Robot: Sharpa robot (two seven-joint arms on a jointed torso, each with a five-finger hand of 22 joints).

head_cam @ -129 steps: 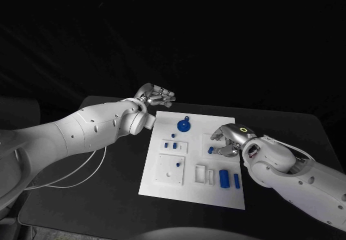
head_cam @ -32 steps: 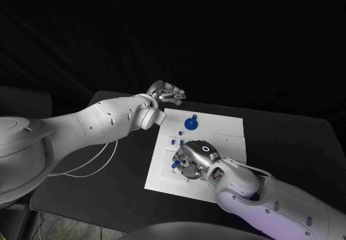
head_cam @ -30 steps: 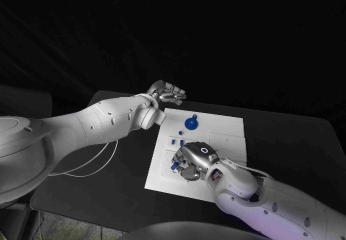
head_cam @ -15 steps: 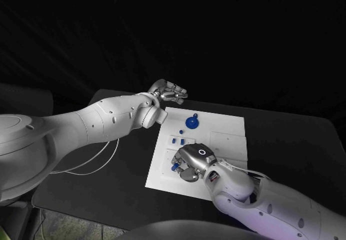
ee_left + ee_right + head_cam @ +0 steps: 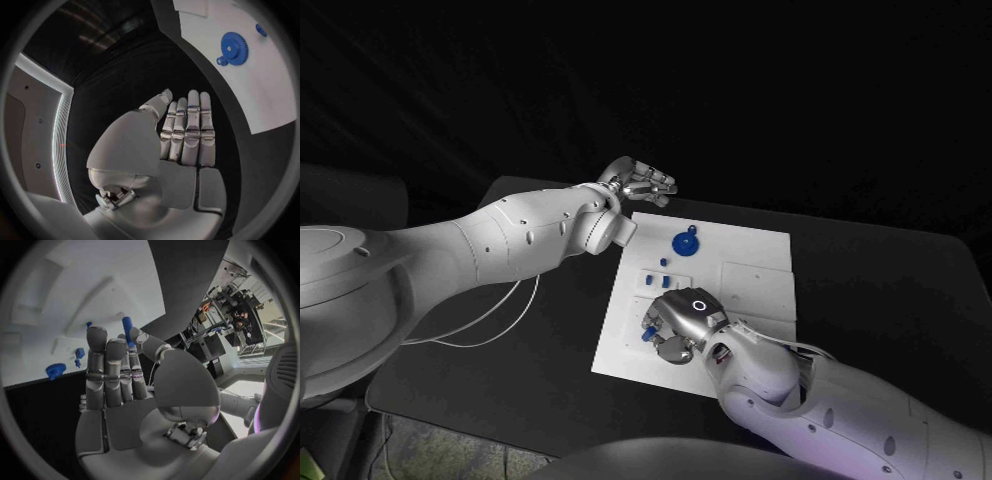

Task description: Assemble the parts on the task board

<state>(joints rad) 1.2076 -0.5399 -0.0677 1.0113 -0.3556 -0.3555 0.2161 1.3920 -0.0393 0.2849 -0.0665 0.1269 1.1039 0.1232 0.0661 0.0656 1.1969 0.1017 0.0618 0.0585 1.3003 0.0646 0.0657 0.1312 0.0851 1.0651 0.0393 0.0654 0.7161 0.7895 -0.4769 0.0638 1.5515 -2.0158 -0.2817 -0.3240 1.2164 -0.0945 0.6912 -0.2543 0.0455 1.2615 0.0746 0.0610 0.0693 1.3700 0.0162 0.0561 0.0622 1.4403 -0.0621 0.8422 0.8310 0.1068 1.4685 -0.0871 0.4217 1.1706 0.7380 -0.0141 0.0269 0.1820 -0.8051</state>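
One white task board holds one blue gear; right robot hand pinches one blue peg; left robot hand empty, fingers pressed together.

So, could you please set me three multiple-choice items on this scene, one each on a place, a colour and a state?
1. Where does the blue gear lie?
A. On the task board's far end, near the left hand
B. Off the board altogether
C. On the board's near end

2. What colour is the task board?
A. Red
B. White
C. Green

3. What does the right hand hold?
A. Nothing
B. The blue gear
C. A blue peg

Answers:
1. A, since the head view shows the gear on the far end of the board, close to the left hand.
2. B, since the plate is white against the black table.
3. C, since the right wrist view shows the peg pinched between that hand's fingers.
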